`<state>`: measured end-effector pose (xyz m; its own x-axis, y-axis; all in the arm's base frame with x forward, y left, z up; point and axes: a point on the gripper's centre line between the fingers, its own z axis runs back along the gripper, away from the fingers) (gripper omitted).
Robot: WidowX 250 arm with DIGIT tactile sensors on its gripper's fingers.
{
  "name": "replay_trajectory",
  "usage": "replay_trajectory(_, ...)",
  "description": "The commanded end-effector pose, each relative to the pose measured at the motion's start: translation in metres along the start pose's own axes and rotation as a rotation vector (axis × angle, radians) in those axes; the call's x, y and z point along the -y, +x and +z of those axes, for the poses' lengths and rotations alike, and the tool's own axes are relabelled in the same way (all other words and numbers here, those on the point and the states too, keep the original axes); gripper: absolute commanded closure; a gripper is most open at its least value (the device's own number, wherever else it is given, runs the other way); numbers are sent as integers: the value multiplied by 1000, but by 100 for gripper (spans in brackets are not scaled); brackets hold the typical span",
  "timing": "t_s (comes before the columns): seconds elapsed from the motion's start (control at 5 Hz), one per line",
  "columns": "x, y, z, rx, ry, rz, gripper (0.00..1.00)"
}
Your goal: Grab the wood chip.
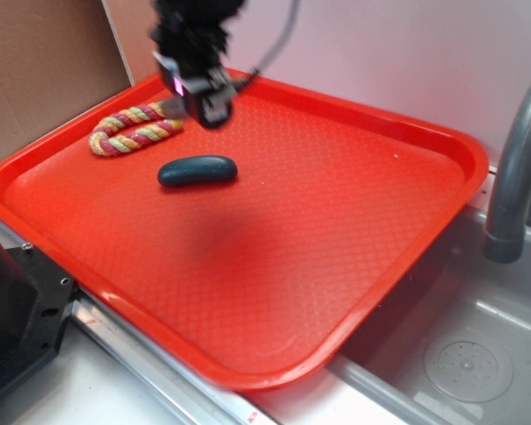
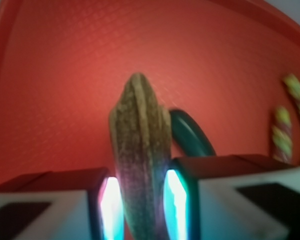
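Note:
In the wrist view the wood chip (image 2: 140,150), a streaky brown-grey sliver with a pointed tip, stands between my two fingers, its tip pointing away from the camera. My gripper (image 2: 142,207) is shut on it, both pads pressed against its sides. In the exterior view the gripper (image 1: 203,102) hangs above the far left part of the red tray (image 1: 336,221), lifted off its surface; the chip itself is partly hidden there by the gripper body.
A dark teal oval (image 1: 197,170) lies on the tray just below the gripper, also seen behind the chip (image 2: 190,132). A red-yellow twisted rope (image 1: 133,128) lies at the tray's far left. A grey faucet (image 1: 513,177) and sink basin (image 1: 460,354) stand to the right.

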<state>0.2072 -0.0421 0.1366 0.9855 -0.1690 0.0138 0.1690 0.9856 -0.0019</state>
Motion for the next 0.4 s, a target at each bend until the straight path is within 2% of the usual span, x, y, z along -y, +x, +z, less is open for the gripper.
replay_trajectory(0.0,-23,-40,43,8,-42,264,100)
replay_trajectory(0.2,-26,-41,41,5,-68,260,100)
